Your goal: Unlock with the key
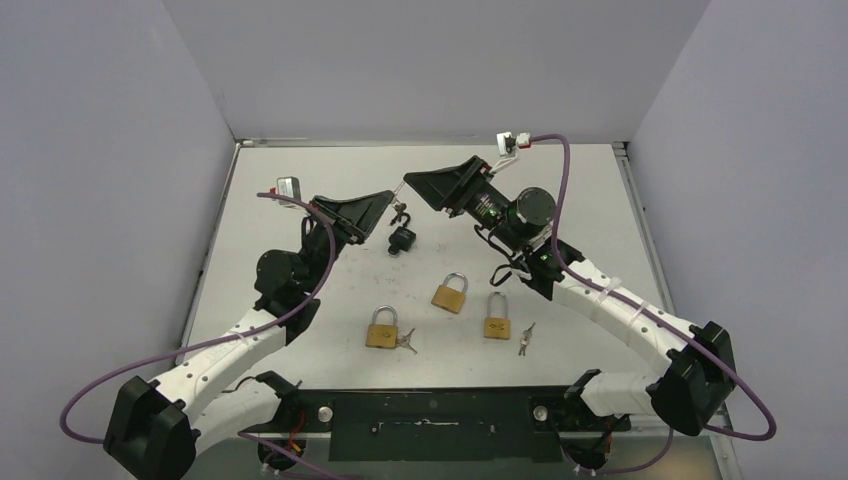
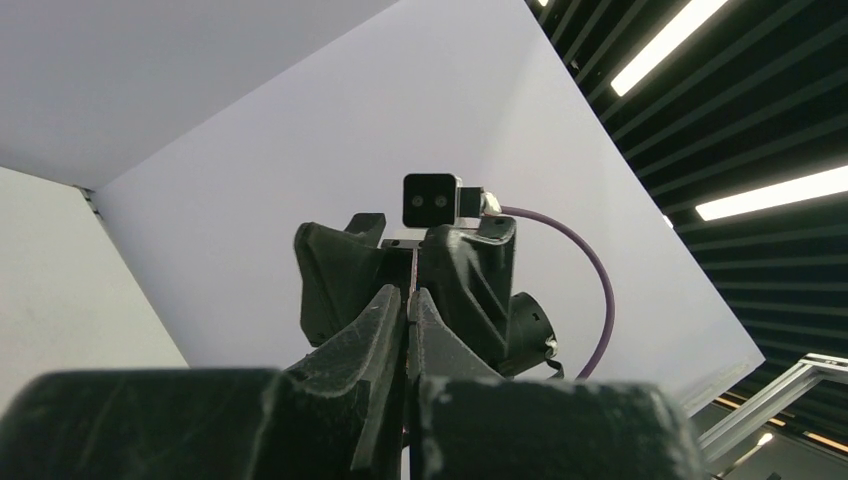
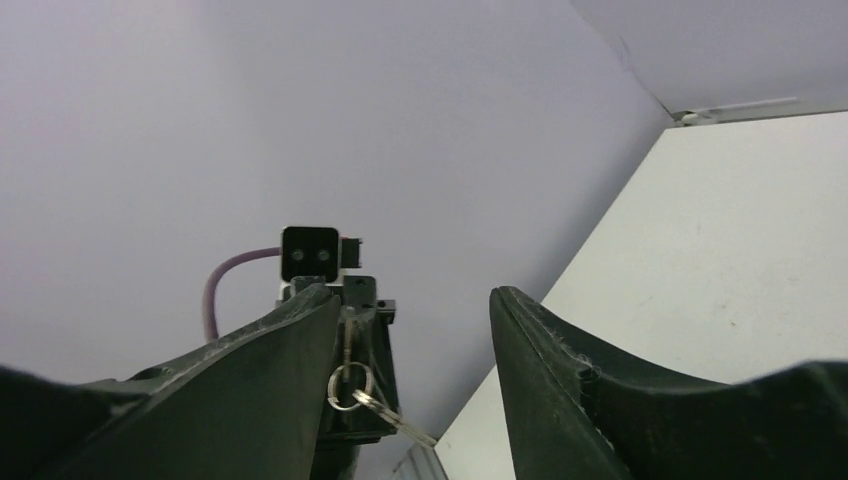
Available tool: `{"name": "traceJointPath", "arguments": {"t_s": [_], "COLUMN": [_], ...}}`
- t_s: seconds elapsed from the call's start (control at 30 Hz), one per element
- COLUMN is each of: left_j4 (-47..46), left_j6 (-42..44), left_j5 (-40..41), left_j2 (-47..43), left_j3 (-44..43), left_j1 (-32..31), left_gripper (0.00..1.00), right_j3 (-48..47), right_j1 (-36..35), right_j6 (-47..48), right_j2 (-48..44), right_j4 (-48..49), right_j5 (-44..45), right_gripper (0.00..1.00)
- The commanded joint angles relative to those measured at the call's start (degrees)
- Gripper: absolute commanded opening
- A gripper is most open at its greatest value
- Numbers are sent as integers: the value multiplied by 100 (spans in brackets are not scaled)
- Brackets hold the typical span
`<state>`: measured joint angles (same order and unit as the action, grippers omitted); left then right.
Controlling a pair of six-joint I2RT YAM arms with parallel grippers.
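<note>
Left gripper (image 2: 412,295) pinched shut on key (image 3: 347,345), ring (image 3: 350,386) dangling, faces right gripper (image 3: 411,300) tip to tip; right's jaws stand apart, empty; black padlock (image 1: 402,238) on the table well below them.

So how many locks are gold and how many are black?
Gold padlocks: 3
Black padlocks: 1
Total: 4

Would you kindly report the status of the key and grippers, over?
Left gripper shut on key. Right gripper open, facing it. Black padlock on the table well below. Nothing blocking.
</note>
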<state>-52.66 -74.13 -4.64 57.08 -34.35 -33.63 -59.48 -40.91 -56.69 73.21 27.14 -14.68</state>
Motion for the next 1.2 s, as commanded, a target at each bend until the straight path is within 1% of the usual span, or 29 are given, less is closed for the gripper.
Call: {"name": "traceJointPath", "arguments": {"t_s": [0.0,0.1,0.17,0.27,0.4,0.53,0.57,0.6,0.67,0.7,0.73,0.8,0.87,0.93,1.0,1.1,1.17], "left_j4": [-214,-200,-219,-210,-244,-270,-270,-191,253,515,808,1565,2261,2886,3331,3195,3029], "left_j6": [10,27,26,39,30,35,62,146,464,709,1011,1700,2491,3107,3494,3610,3569], "left_j5": [93,93,76,33,22,-22,-83,-141,-237,-293,-367,-458,-782,-1323,-1890,-2606,-2890], "left_j2": [21,29,38,57,66,80,71,56,-77,-216,-339,-608,-765,-726,-595,-419,-284], "left_j3": [-43,-70,-79,-128,-111,-99,-105,-118,-181,-219,-266,-404,-635,-1033,-1362,-1628,-1749], "left_j1": [-21,-21,-21,-21,-21,-21,-21,-17,-8,8,24,73,134,198,231,251,251], "left_gripper": [0,0,0,0,0,0,0,2,33,49,61,76,82,82,82,82,82], "right_j3": [-84,-165,-250,-366,-470,-555,-571,-599,-691,-741,-838,-1008,-1235,-1594,-1947,-2282,-2412], "right_j1": [-41,-45,-41,-42,-41,-39,-34,-8,82,176,299,605,807,887,895,900,904], "right_j6": [-110,-146,-153,-184,-228,-189,-137,-38,353,517,692,1014,1373,1866,2377,2965,3171], "right_j2": [-20,82,170,260,378,422,404,378,268,230,195,153,116,124,171,227,246], "right_j4": [1042,1090,1063,1016,992,948,942,849,602,517,421,122,-261,-908,-1555,-2400,-2683], "right_j5": [-364,-496,-613,-752,-938,-1078,-1115,-1159,-1365,-1614,-1888,-2599,-3261,-3784,-4287,-4666,-4837], "right_gripper": [59,59,54,42,28,4,0,0,0,0,0,0,0,0,0,0,0]}}
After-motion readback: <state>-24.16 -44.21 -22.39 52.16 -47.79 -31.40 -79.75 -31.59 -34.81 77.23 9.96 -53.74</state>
